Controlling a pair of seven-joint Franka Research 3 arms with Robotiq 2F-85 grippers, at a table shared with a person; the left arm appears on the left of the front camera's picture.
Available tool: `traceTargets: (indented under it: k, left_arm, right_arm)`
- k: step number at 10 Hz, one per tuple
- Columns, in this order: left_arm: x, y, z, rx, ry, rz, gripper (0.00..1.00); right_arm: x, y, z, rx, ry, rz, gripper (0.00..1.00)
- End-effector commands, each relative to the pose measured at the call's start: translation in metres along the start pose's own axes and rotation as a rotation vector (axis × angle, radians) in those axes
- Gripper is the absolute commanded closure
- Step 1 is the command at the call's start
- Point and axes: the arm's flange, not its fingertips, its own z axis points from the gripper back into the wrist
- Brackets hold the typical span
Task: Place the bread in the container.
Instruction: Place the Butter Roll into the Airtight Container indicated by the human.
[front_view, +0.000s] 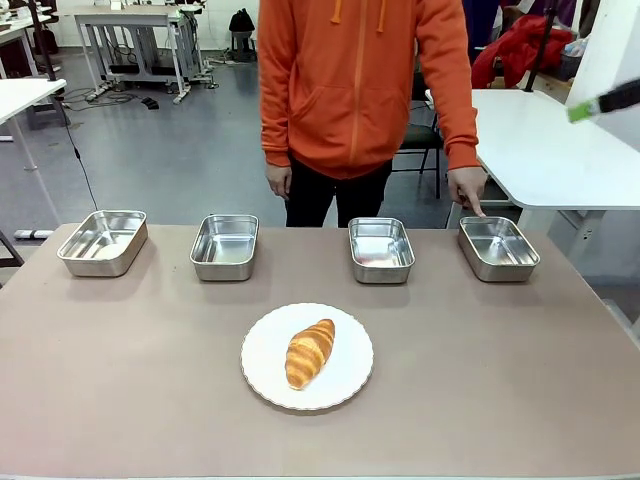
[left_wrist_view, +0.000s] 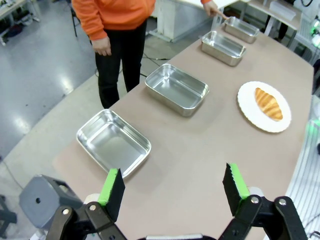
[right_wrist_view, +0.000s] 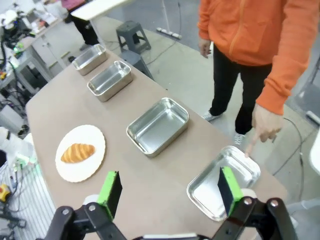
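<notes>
Pick not begun: bread (front_view: 310, 352) sits on the plate (front_view: 350, 350), person's hand (front_view: 467, 188) points at the container (front_view: 500, 270) beyond the plate's right; left gripper (left_wrist_view: 173, 175) and right gripper (right_wrist_view: 169, 176) gape wide, next one must descend onto the bread

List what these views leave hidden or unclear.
- Front view: whether the person's fingertip touches the container's far rim; too small to tell.
- Right wrist view: part of the container's floor, covered by the open right hand's finger.
- Left wrist view: the person above the chest, cut off by the top edge.
- Front view: the right gripper beyond its green-tipped black finger, cut off by the right edge.
</notes>
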Motion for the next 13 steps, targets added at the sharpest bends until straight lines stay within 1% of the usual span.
traceTargets:
  k: [1, 2, 3, 4, 6, 7, 8, 9, 10, 11, 12, 13]
  left_arm:
    - [0.0, -0.001, 0.0, -0.005, -0.018, -0.019, 0.0]
    - [0.0, -0.001, 0.0, -0.005, -0.018, -0.019, 0.0]
    - [0.0, -0.001, 0.0, -0.005, -0.018, -0.019, 0.0]
    - [0.0, -0.001, 0.0, -0.005, -0.018, -0.019, 0.0]
    - [0.0, -0.001, 0.0, -0.005, -0.018, -0.019, 0.0]
    - [0.0, -0.001, 0.0, -0.005, -0.018, -0.019, 0.0]
    - [0.0, -0.001, 0.0, -0.005, -0.018, -0.019, 0.0]
    - [0.0, -0.001, 0.0, -0.005, -0.018, -0.019, 0.0]
    - [0.0, -0.001, 0.0, -0.005, -0.018, -0.019, 0.0]
    - [0.0, -0.001, 0.0, -0.005, -0.018, -0.019, 0.0]
    - [0.0, -0.001, 0.0, -0.005, -0.018, -0.019, 0.0]
    - [0.0, -0.001, 0.0, -0.005, -0.018, -0.019, 0.0]
  right_arm:
    - [0.029, 0.058, -0.042, -0.072, 0.123, -0.075, 0.0]
    - [0.042, 0.086, -0.071, -0.104, 0.204, -0.131, 0.0]
    - [0.049, 0.116, -0.103, -0.163, 0.26, -0.173, 0.0]
    - [0.049, 0.153, -0.146, -0.203, 0.369, -0.251, 0.0]
    - [0.034, 0.21, -0.208, -0.21, 0.444, -0.326, 0.0]
    - [0.026, 0.239, -0.235, -0.32, 0.441, -0.388, 0.0]
    - [0.007, 0.27, -0.253, -0.297, 0.349, -0.374, 0.0]
    - [-0.008, 0.299, -0.266, -0.272, 0.338, -0.383, 0.0]
    - [-0.012, 0.313, -0.273, -0.26, 0.362, -0.414, 0.0]
    - [-0.012, 0.318, -0.278, -0.271, 0.381, -0.466, 0.0]
    - [-0.01, 0.313, -0.278, -0.256, 0.381, -0.512, 0.0]
    - [-0.013, 0.323, -0.275, -0.243, 0.39, -0.421, 0.0]
